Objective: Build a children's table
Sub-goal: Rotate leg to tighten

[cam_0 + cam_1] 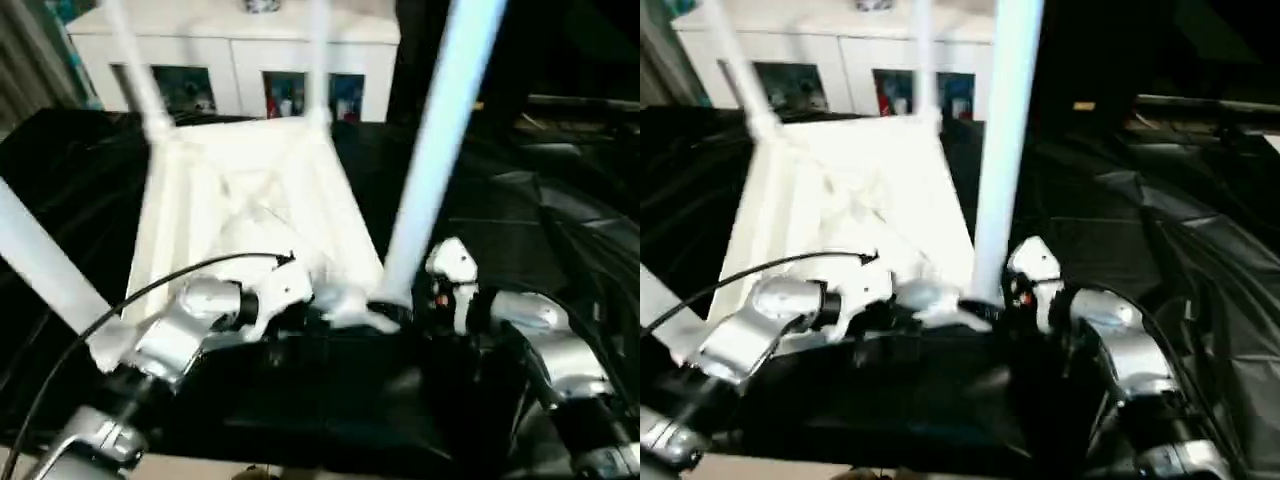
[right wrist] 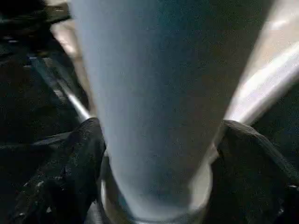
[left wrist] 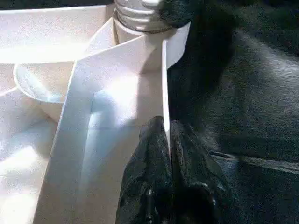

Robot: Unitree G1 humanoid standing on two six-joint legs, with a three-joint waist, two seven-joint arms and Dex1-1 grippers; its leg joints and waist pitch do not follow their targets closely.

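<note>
The upturned table top (image 1: 250, 210) lies on the black sheet (image 1: 560, 230), its legs pointing up. The left gripper (image 3: 167, 154) pinches the top's thin side wall, clenched tight. The right gripper (image 2: 159, 154) straddles the nearest leg (image 1: 430, 150) at its socket, fingers beside it, so I cannot tell if it grips; if loose, a nudge could tilt the leg out.

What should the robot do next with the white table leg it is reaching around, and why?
Probably close the right gripper on the near leg and twist or press it into its corner socket. The fingers stand either side of the leg, though I cannot tell if they grip it yet, while the left gripper is pinched on the tabletop's rim, steadying the table.
</note>
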